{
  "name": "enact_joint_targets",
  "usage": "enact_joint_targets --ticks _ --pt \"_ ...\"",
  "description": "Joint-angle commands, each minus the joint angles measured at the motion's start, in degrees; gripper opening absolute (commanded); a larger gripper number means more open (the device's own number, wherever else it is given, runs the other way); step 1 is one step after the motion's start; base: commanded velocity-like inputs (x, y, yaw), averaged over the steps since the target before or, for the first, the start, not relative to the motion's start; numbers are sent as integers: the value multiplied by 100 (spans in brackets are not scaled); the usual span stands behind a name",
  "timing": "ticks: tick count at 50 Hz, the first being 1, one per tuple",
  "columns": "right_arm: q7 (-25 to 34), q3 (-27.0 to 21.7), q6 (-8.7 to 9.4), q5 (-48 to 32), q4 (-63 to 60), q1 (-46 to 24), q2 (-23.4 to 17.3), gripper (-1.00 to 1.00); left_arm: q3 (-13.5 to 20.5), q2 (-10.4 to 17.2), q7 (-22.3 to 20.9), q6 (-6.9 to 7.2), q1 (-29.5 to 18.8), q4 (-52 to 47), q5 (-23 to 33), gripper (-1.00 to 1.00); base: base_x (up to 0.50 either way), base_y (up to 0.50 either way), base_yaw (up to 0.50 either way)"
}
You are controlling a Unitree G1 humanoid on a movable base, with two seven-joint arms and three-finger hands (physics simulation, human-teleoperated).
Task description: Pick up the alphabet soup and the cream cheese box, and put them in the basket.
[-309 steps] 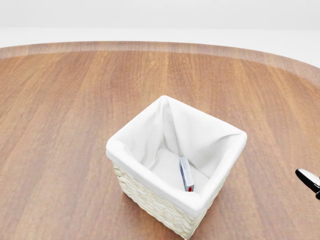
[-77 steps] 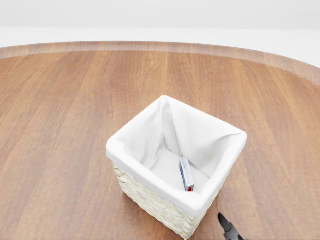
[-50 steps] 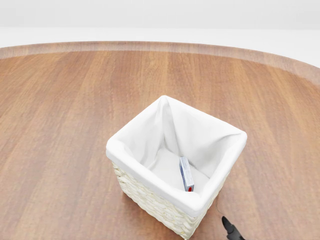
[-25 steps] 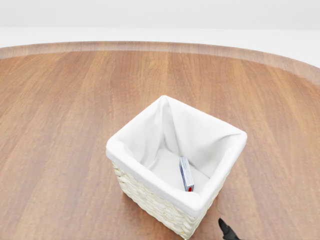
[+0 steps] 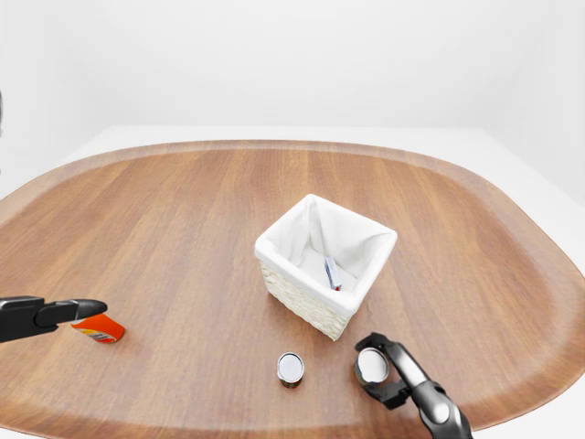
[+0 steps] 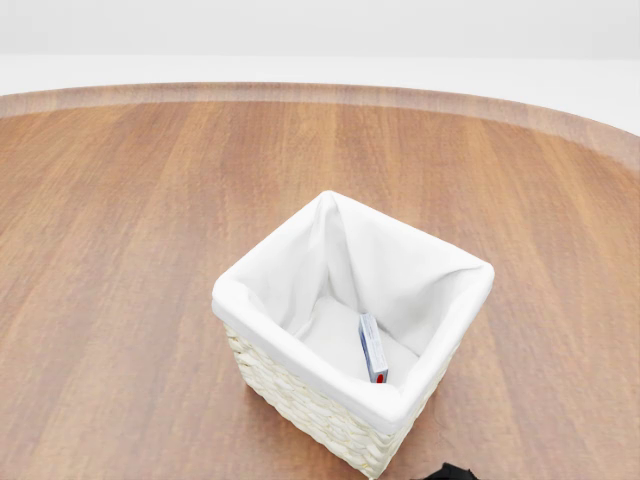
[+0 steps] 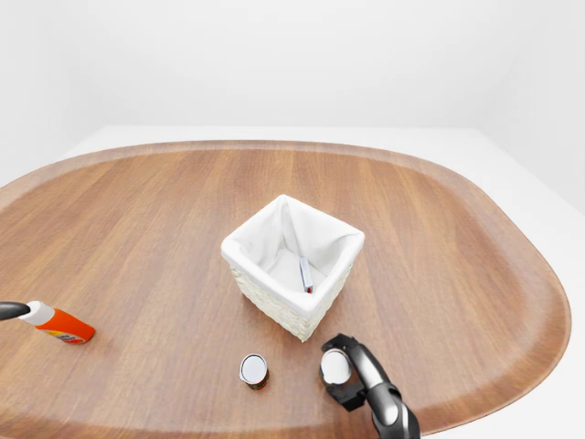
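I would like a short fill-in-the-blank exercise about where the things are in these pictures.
1. The box lies inside the ____.
2. The right hand has its fingers about a ____.
3. A second can stands on the ____, apart from the basket.
4. The orange bottle lies near the ____ hand.

Missing words: basket; can; table; left

Cream cheese box (image 6: 373,347) upright in basket (image 6: 300,398)

Bright, even, diffuse light with no clear source. The basket (image 5: 324,265) casts only a faint soft shadow on the wooden table (image 5: 164,238) beneath it. Everything is sharp except the right hand and its can, which look smeared; no glare or noise.
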Motion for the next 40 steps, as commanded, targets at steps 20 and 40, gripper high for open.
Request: enact_joint_targets --ticks 20,40 --pt "309 -556 -1 341 -769 494 101 -100 -163 -56 4 0 -272 -209 -40 100 0 0 0" --pt "-647 -1562 -1 575 -1389 -45 277 -100 -177 -95 69 0 -247 -140 -52 100 0 0 0"
